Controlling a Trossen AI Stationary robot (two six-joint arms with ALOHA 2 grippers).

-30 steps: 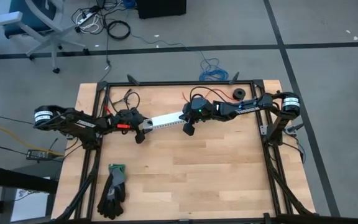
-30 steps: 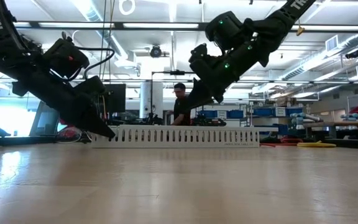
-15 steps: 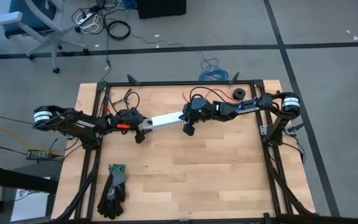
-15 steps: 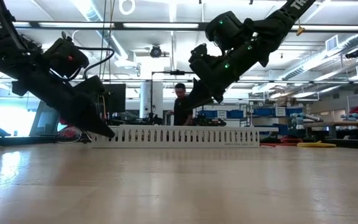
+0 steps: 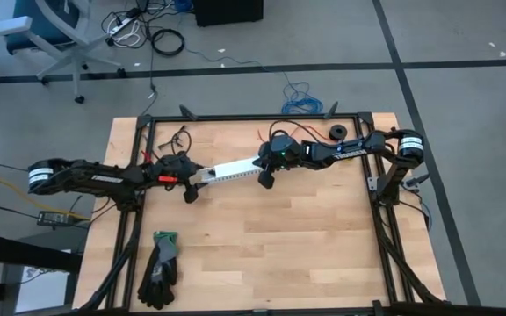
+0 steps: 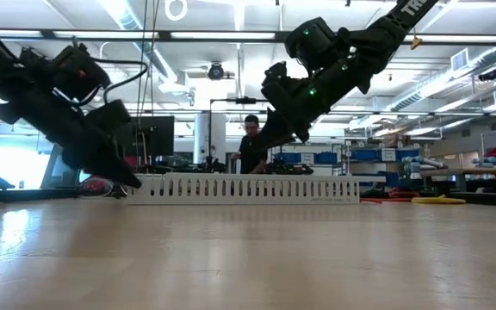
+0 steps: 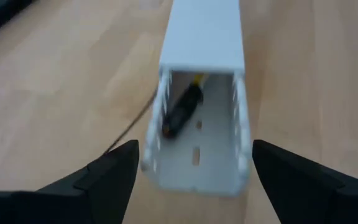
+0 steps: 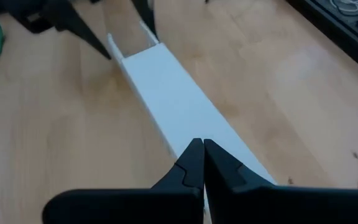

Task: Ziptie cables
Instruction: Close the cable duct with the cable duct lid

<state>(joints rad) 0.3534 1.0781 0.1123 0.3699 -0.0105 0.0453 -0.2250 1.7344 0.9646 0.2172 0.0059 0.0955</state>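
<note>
Left gripper: we see the left gripper [image 7: 191, 180] with its fingers spread wide and nothing between them, at the open left end of the white slotted channel [image 5: 233, 168]; one finger stands on each side of that end.
Right gripper: we see the right gripper [image 8: 199, 163] with its fingers pressed together and holding nothing, poised over the channel's middle.
Cables: in the left wrist view we find a dark connector with a trace of yellow wire [image 7: 182, 106] lying inside the channel, just within the open end. We cannot see the rest of the bundle.
Key relation: the cables lie straight ahead of the left gripper, along the channel's long axis. That axis runs from left to right across the bench [image 5: 306, 246], rising slightly toward the rear edge at the right. We judge the left arm the nearer one for reaching in.
Surface: a bare wooden bench top inside a dark frame; black gloves [image 5: 160, 268] lie near the front-left corner and a dark ring [image 5: 336, 132] near the rear edge.
Room: a workshop lies beyond the rear edge, and a person [image 6: 250, 146] stands behind the channel.
</note>
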